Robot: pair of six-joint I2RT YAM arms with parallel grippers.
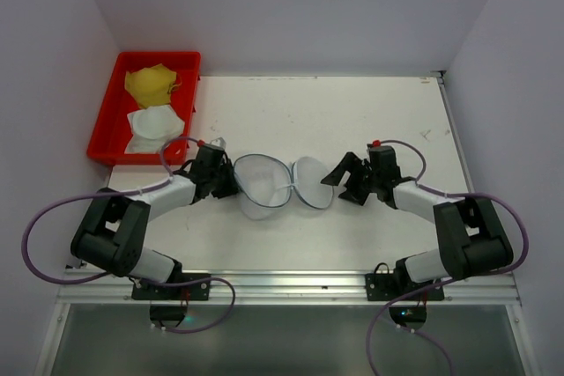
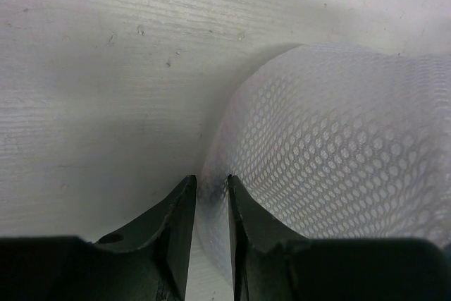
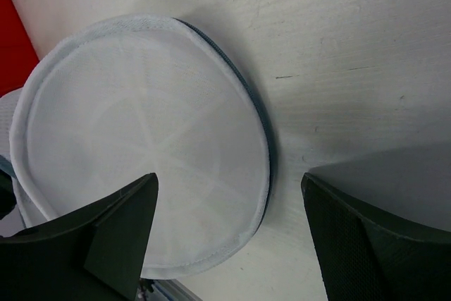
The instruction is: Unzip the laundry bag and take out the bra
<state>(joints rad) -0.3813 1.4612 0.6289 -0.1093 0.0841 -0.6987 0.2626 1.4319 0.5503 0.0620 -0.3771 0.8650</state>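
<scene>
The left gripper (image 2: 210,195) was clamped on a fold of mesh at the left side of the laundry bag (image 2: 338,153). The bag lay on the table (image 1: 352,112) between both arms. Just right of it hung the right gripper (image 3: 229,177), fingers wide apart. No bra could be made out. The thin mesh might slip from that narrow pinch, and any pull would then drag the light bag.

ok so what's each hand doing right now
Left hand: closed, pinching the white translucent mesh laundry bag.
Right hand: open, holding nothing.
</scene>
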